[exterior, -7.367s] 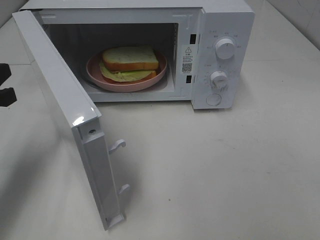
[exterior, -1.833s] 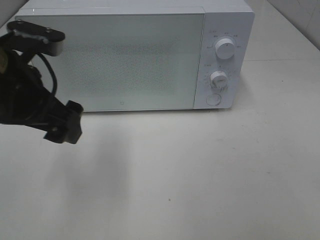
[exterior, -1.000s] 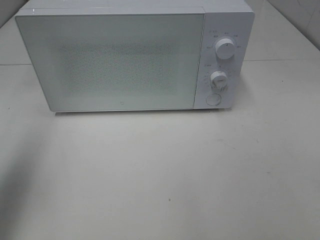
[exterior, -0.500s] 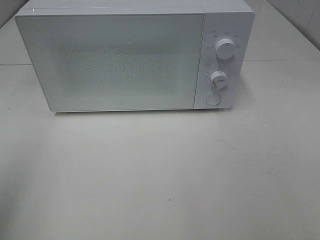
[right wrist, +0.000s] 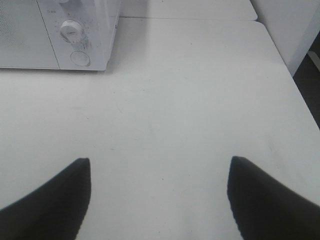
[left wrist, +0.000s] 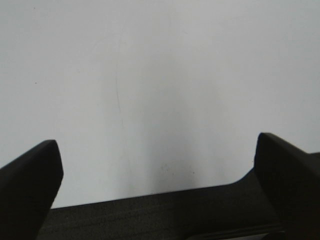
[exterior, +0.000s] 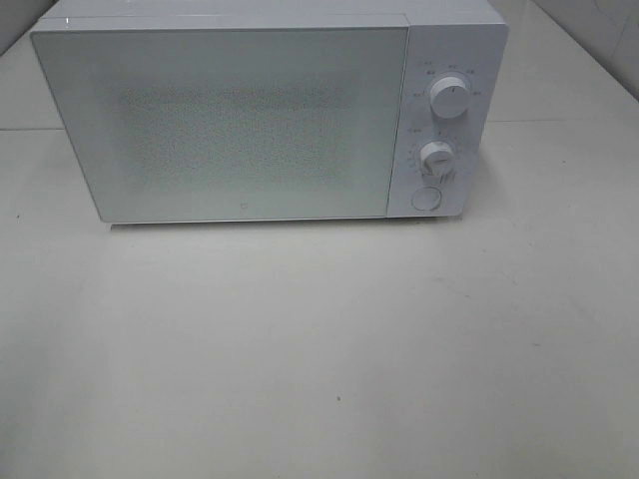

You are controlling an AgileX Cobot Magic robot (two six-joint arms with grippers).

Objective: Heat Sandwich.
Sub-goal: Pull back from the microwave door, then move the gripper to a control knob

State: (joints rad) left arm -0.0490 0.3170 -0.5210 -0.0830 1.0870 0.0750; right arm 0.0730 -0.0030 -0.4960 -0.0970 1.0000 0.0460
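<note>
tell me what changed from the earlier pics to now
The microwave door swung shut, hiding the sandwich on its pink plate. The left arm, then beside the door, left the high view; the left gripper now hangs open over the table. The microwave and its two knobs stayed put.

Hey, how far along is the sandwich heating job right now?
Done: the microwave door is shut, with the sandwich out of sight, presumably inside. In hand: nothing; the left tool and right tool are both open and empty. Left: probably turning the lower knob to start heating.
</note>
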